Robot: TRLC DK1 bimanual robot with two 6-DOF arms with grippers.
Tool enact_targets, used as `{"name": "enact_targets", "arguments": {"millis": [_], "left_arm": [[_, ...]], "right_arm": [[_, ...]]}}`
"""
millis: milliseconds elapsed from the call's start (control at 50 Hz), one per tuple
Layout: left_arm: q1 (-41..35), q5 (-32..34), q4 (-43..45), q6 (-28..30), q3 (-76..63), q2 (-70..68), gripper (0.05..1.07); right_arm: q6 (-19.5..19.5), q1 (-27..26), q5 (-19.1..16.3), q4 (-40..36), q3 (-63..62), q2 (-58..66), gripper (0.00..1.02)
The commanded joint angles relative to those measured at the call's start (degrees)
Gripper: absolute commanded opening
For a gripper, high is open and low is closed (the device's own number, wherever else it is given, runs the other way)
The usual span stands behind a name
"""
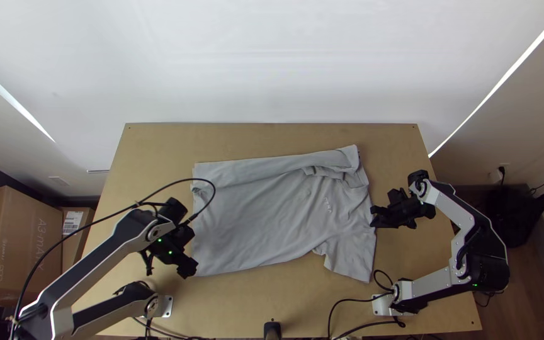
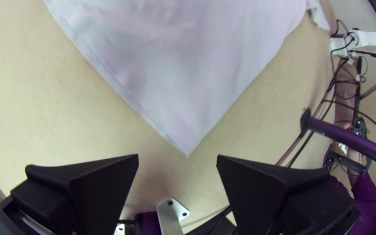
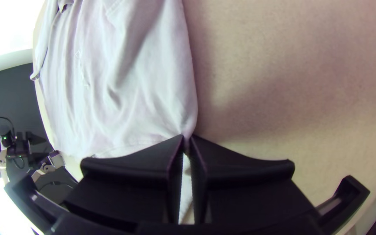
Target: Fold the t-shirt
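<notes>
Seeing large cardboard box (image 1: 23,242) beyond left side of worktop (image 1: 240,138), smaller box (image 1: 73,236) just beside. Black bag (image 1: 514,211) on floor off to the right, white wall (image 1: 272,63) behind far edge. Black cable (image 1: 206,184) looping from left arm (image 1: 99,264) over left end of the t-shirt (image 1: 259,217). More cables (image 1: 341,302) around right arm's base at near edge, black post (image 1: 272,329) at middle of that edge

Got t-shirt across mid-worktop, mostly spread, hem end to the left, collar end to the right. Bunched folds along far-right part, one sleeve (image 1: 351,258) angled toward near edge. Bare strip between t-shirt and far edge, wider at far-left corner. Near side bare in the middle, narrower at the arm bases. Room to the right partly taken by right arm (image 1: 473,226)

Left arm coming in over left edge, angled down. Left end effector (image 1: 187,267) by near-left corner of t-shirt, open, wide gap, nothing between fingers (image 2: 105,187). Right arm bent, elbow out past right edge, wrist back over worktop. Right end effector (image 1: 374,217) at t-shirt's right edge, closed on a pinch of fabric
</notes>
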Motion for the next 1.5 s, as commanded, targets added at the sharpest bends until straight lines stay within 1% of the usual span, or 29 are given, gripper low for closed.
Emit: {"name": "enact_targets", "arguments": {"millis": [0,320,440,560,640,720,760,800,820,960,1020,1140,1280,1380,1480], "left_arm": [[-1.9,-1.0,-1.6,-2.3,-1.4,5.4,0.92],[-9.1,-1.4,2.4,-5.7,-1.5,9.7,0.92],[-11.0,-1.4,4.0,-6.4,-1.7,11.8,0.92],[-11.4,-1.5,5.2,-6.9,-1.5,14.2,0.92],[-11.4,-1.6,7.0,-7.7,-1.7,14.9,0.74],[-11.5,-1.9,8.4,-8.9,-1.5,14.0,0.53],[-11.5,-1.9,9.5,-9.1,-1.7,12.8,0.36],[-11.6,-1.9,11.3,-9.1,-2.0,11.3,0.12],[-11.6,-1.9,12.3,-8.8,-2.2,10.8,0.07],[-10.5,-2.0,10.9,-8.1,-2.3,11.2,0.07],[-8.3,-2.0,10.0,-6.7,-2.1,10.6,0.07],[-1.5,-2.0,8.7,-2.3,-1.8,8.0,0.07],[2.5,-2.0,7.7,0.3,-1.8,6.3,0.07],[3.4,-2.0,7.9,0.6,-1.4,5.8,0.07],[3.5,-1.9,9.2,-0.3,0.4,5.9,0.07]], "right_arm": [[0.2,0.5,0.4,-0.4,-1.1,-1.4,0.02],[0.2,0.2,0.4,-0.8,-1.8,-1.9,0.02],[-0.2,-0.1,0.4,-0.8,-1.8,-2.4,0.02],[-0.5,-0.3,0.4,-0.8,-1.7,-2.8,0.02],[-0.5,-0.5,0.4,-0.9,-1.6,-2.9,0.02],[-0.5,-0.5,0.4,-0.9,-1.5,-2.9,0.02],[-0.5,-0.5,0.4,-1.0,-1.4,-3.0,0.02],[-0.5,-0.5,0.4,-1.2,-1.1,-3.0,0.02],[-0.5,-0.6,0.4,-1.2,-0.9,-3.0,0.02],[-1.0,-1.7,0.5,-1.2,0.4,-2.6,0.02],[-1.5,-2.6,0.5,-1.3,1.3,-2.4,0.02],[-2.7,-4.8,0.5,-1.3,2.7,-1.6,0.02],[-3.7,-7.3,0.5,-1.3,4.2,-0.4,0.02],[-3.7,-6.9,0.5,-2.0,4.6,-0.9,0.02],[-3.6,-5.1,0.4,-2.9,5.4,-2.9,0.02]]}}
